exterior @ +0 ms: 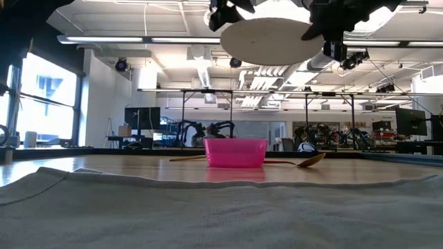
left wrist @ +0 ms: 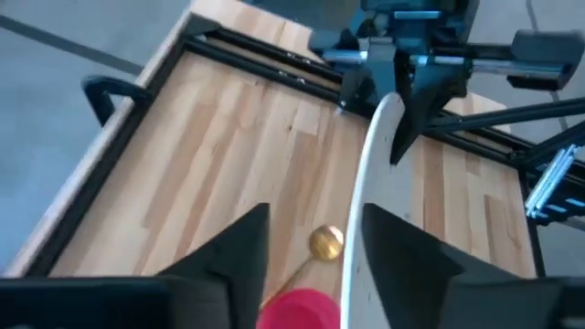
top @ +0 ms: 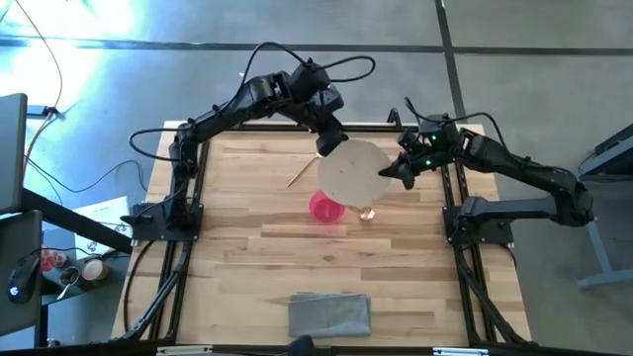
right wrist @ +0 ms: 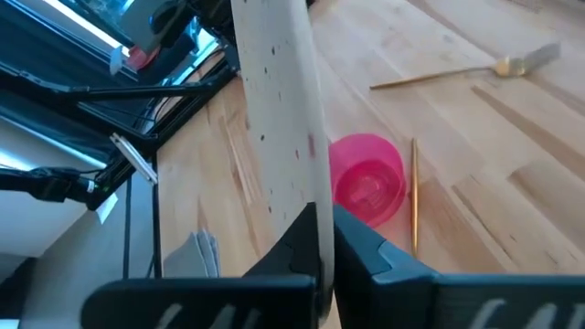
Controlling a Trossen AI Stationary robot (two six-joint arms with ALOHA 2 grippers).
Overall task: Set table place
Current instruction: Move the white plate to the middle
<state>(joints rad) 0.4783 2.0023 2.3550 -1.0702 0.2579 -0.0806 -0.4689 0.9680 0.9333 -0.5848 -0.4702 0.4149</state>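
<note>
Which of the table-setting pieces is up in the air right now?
The round off-white speckled plate, held above the table; pink bowl, gold spoon and gold fork lie on it.

1. A grey folded cloth (top: pixel 329 314) is seen at the table's six o'clock edge.
2. White papers (top: pixel 99 214) are seen on the floor at nine o'clock, beyond the frame.
3. A blue-lit floor patch (top: pixel 89 20) is seen at eleven o'clock.

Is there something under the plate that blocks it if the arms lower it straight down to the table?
Yes. The plate, gripped at its rim by the right gripper, hangs above the pink bowl and the spoon. In the high view it covers part of both, so it would likely land on them.
</note>
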